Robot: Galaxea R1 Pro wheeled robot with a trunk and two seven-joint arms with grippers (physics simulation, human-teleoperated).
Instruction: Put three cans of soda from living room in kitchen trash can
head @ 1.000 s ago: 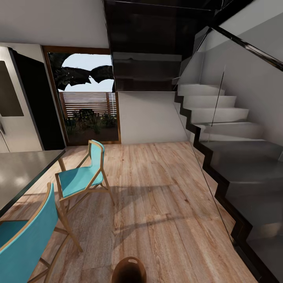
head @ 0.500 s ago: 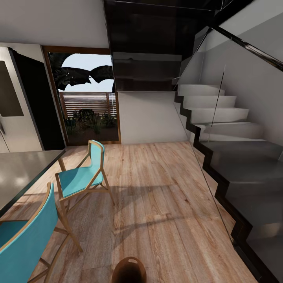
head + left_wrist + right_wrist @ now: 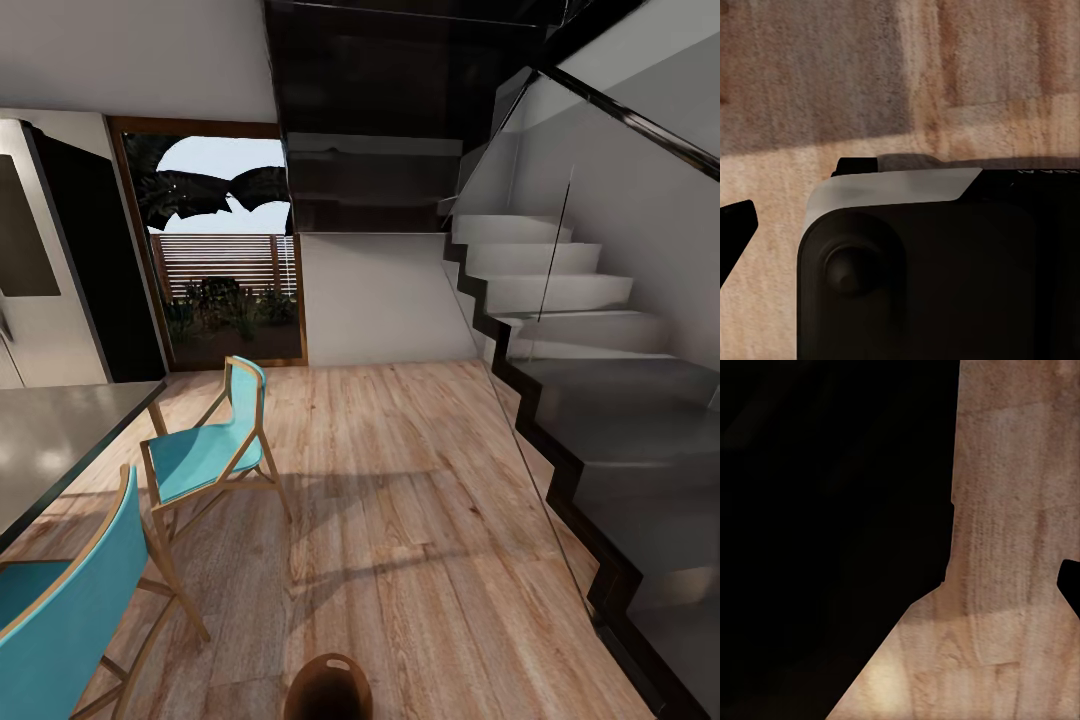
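Trash can [image 3: 329, 687]: brown round rim, dark inside, on the wood floor [image 3: 420, 500] at the near edge of the head view. No fingers show beside it, so it cannot be placed relative to them.

Soda cans: none in sight. Judgement: light, thin-walled, smooth metal, so slippery and easy to dent. Best grip is across the mid-body with modest squeeze, can upright.

Fingers, left: wrist view gives a dark housing over floor and one dark tip at the edge; cannot tell if apart or together. Fingers, right: dark mass and a dark tip over floor; cannot tell either.

Surroundings: fridge [image 3: 40, 270], table [image 3: 50, 440], two teal chairs [image 3: 205, 450], stairs [image 3: 580, 380], glass door [image 3: 225, 270].

Versus earlier frames: head view matches throughout; nothing has shifted, base apparently paused.
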